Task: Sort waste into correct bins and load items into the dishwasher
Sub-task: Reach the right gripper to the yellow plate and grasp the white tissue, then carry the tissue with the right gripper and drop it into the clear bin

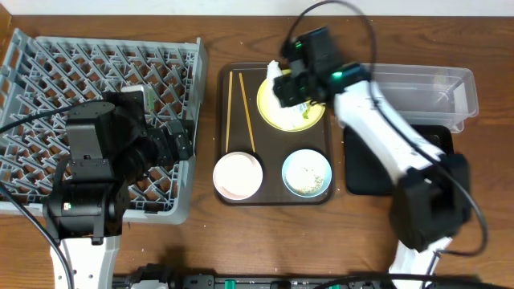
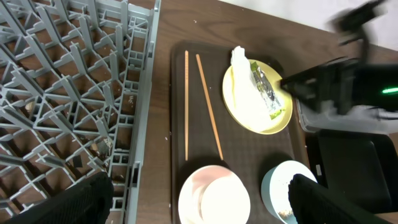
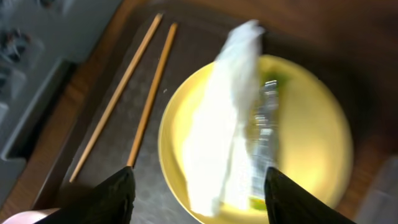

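The yellow plate (image 1: 277,116) on the brown serving tray holds a white napkin (image 3: 221,124) and the green-yellow wrapper (image 3: 264,137). My right gripper (image 3: 199,186) is closing on the napkin; in the overhead view it (image 1: 291,87) covers the plate's top. The chopsticks (image 1: 241,112) lie left of the plate. The white bowl (image 1: 238,175) and the light-blue bowl (image 1: 307,172) with crumbs sit at the tray's front. My left gripper (image 2: 199,199) is open and empty above the right side of the grey rack (image 1: 80,72).
The brown serving tray (image 1: 273,197) sits mid-table. The clear tub (image 1: 434,88) stands at the back right, with the black tray (image 1: 369,172) in front of it, partly under my right arm. The rack fills the left side.
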